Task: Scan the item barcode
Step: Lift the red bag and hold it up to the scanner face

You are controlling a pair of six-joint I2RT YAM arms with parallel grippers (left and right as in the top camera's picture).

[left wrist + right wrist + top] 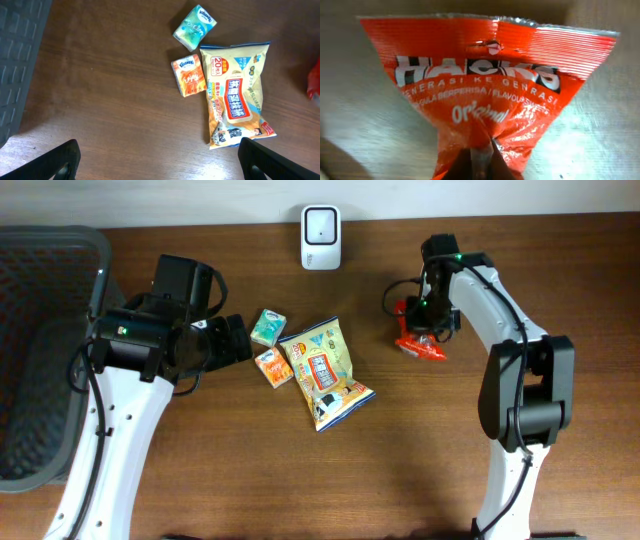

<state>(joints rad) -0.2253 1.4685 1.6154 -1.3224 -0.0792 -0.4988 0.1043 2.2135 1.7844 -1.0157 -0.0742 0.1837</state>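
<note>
A red candy bag (485,85) fills the right wrist view, printed side up, puckered where my right gripper (481,155) is shut on its middle. Overhead, the red bag (421,346) lies right of centre under my right gripper (424,323). The white barcode scanner (321,236) stands at the table's back edge. My left gripper (232,340) is open above bare wood, left of the other packets; its fingers (62,162) stand wide apart with nothing between them.
A yellow snack bag (326,370), an orange tissue pack (273,367) and a teal tissue pack (267,327) lie at the table's centre. A dark mesh bin (45,350) stands at the left edge.
</note>
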